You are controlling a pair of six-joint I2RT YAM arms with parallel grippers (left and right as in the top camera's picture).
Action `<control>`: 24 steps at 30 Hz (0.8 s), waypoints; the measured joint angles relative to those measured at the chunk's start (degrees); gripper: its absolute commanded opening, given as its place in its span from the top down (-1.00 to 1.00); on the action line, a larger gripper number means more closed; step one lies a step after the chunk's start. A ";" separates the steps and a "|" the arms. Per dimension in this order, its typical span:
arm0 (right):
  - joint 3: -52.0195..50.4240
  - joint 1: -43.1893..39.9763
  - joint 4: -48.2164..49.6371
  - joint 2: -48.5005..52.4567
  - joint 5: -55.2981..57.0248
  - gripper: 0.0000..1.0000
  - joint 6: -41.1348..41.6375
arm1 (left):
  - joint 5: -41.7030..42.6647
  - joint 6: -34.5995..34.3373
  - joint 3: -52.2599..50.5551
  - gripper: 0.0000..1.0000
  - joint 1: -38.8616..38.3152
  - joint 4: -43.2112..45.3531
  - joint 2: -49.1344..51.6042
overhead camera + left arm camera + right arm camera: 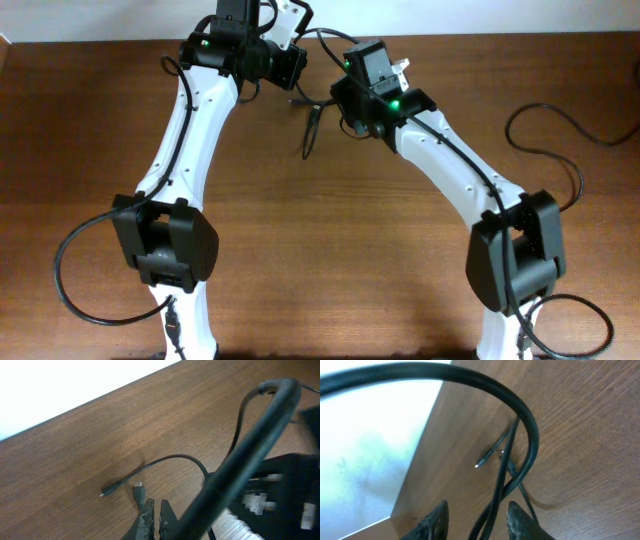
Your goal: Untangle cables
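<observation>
The cables (pixel 310 125) are thin black cords lying on the brown table near its far edge, between my two grippers. In the left wrist view one cord (pixel 170 458) curves to a small plug (pixel 106 492), and a second plug (pixel 138 491) lies just ahead of my left gripper (pixel 156 509). The left fingers are pressed together, with that plug's cord passing behind their tips. My right gripper (pixel 476 517) is open, and two thin cords (pixel 504 467) run up between its fingers without being pinched. In the overhead view my left gripper (pixel 298 70) and right gripper (pixel 345 105) are close together.
A thick black arm wire arcs across the right wrist view (pixel 485 382) and the left wrist view (pixel 250 445). Another thick black wire (pixel 560 140) loops on the table at the right. The table's far edge (pixel 480 36) meets a white wall.
</observation>
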 measured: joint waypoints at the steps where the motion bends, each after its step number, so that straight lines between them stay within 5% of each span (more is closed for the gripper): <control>1: 0.00 0.00 -0.02 1.20 -0.68 0.46 0.61 | 0.39 0.00 0.00 1.00 -0.02 -0.11 0.00; 3: 0.00 0.00 0.00 1.75 -0.94 0.89 0.85 | 0.48 0.00 0.00 1.00 0.00 -0.13 0.00; 12: 0.00 0.00 2.54 1.75 -5.16 0.92 -0.07 | 0.63 0.00 0.00 1.00 0.00 -0.11 0.00; 16: 0.00 5.29 -0.52 -0.76 -7.08 0.92 -22.21 | -1.70 0.00 0.04 1.00 0.07 0.13 0.00; 24: 0.00 12.07 -13.49 -16.92 2.36 0.92 -50.25 | -3.04 0.00 0.04 1.00 -0.13 1.77 0.04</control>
